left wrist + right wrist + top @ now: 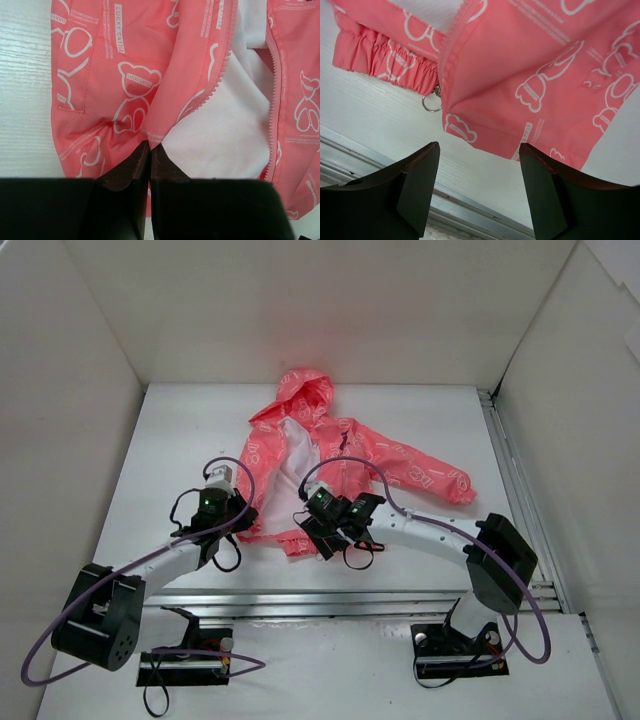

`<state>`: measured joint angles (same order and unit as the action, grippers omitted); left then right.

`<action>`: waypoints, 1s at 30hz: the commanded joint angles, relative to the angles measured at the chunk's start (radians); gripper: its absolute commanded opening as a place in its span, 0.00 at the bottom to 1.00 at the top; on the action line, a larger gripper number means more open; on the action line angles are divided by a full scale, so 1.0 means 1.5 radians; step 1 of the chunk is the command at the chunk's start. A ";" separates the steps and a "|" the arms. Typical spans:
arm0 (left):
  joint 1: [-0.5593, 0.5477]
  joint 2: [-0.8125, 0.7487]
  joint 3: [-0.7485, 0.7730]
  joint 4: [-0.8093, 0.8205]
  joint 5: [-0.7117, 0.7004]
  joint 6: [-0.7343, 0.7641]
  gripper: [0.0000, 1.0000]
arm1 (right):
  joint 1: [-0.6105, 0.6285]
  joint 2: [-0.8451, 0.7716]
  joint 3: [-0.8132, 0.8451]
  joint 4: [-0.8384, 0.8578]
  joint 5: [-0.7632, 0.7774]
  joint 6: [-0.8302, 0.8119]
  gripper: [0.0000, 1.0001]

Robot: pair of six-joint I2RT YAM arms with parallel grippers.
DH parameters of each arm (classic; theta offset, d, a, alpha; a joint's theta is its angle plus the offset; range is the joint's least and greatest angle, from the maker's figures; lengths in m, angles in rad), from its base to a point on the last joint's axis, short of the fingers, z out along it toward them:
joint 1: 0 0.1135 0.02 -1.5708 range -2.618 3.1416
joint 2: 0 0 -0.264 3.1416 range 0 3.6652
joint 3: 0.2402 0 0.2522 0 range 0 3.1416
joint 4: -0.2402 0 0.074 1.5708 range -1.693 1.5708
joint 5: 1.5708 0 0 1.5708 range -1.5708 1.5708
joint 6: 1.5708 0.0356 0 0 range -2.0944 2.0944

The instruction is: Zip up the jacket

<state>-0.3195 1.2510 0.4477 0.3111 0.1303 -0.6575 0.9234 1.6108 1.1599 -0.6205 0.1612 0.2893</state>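
The coral-pink jacket [400, 465] with white bear print lies flat on the table, hood away from me and front open, so the white lining [292, 455] shows. My left gripper [247, 523] is at the jacket's lower left front. In the left wrist view it [149, 145] is shut, pinching a fold of the jacket [125, 75] at the hem next to the zipper teeth [216, 82]. My right gripper [318, 540] is open and empty just before the bottom hem. In the right wrist view it [479, 150] is below the hem [520, 100], with the zipper's ring pull [432, 103] up and to the left.
White walls enclose the table on three sides. An aluminium rail [350, 600] runs along the near edge, also showing in the right wrist view [470, 210]. Another rail [510, 470] runs along the right side. The jacket's right sleeve [440, 478] stretches toward it.
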 commanded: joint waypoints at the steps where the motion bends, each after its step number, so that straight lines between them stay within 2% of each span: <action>1: -0.001 -0.008 0.007 0.036 0.000 0.003 0.00 | 0.016 -0.009 0.024 0.015 0.076 0.073 0.62; 6: -0.001 -0.015 0.006 0.029 -0.002 0.002 0.00 | 0.016 0.010 0.024 0.040 0.067 0.096 0.63; 9: -0.001 -0.014 0.008 0.028 -0.004 0.002 0.00 | 0.016 0.016 0.032 0.053 0.067 0.105 0.68; 15: -0.001 -0.005 0.010 0.028 0.004 -0.001 0.00 | 0.017 0.052 0.041 0.063 0.082 0.110 0.68; 27: -0.001 -0.002 0.012 0.024 0.006 -0.003 0.00 | 0.006 0.094 0.046 0.081 0.094 0.117 0.53; 30: -0.001 -0.001 0.013 0.024 0.005 -0.005 0.00 | 0.004 0.102 0.044 0.088 0.098 0.125 0.52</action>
<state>-0.3195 1.2549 0.4477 0.3103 0.1314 -0.6582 0.9398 1.7618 1.1862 -0.5301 0.2630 0.4500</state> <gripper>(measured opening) 0.009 0.524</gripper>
